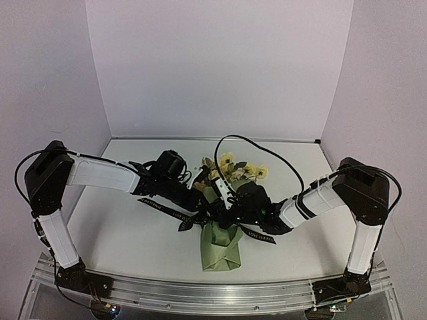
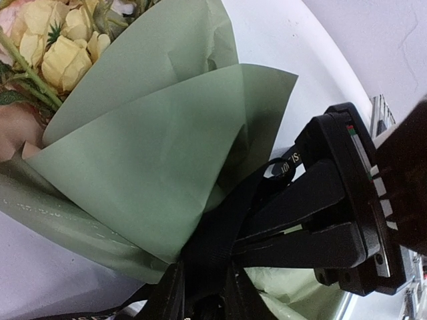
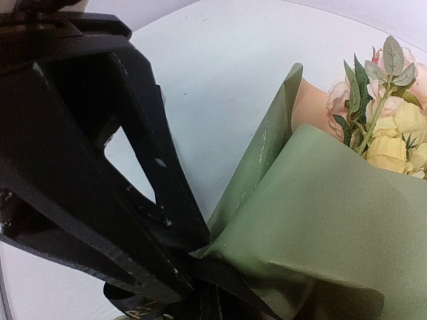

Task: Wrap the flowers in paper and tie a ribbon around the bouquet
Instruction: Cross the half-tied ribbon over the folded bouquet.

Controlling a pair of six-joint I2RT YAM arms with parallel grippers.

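**As It Lies Flat, the Bouquet (image 1: pixel 220 243) Is Reached From Both Sides**

Where the white table (image 1: pixel 113 233) spreads out, the left arm (image 1: pixel 100 175) and the right arm (image 1: pixel 320 199) both bend in toward the middle and meet over one spot. That spot is the bouquet, lying flat at the centre, closed end toward the near edge, open end toward the far wall. The green paper (image 2: pixel 153 160) laps over itself in wide folds around the stems. Out of the far end spill the flowers (image 1: pixel 235 168), pale yellow and cream with green leaves. Across the narrow waist runs the black ribbon (image 1: pixel 159 208), one tail trailing left on the table, another trailing right. It's tight in there! The right gripper (image 3: pixel 190 270) has its tips pinched together on the ribbon at the waist. The left gripper (image 2: pixel 203 293), parted only narrowly, is closing on the ribbon too, just beside the right one.
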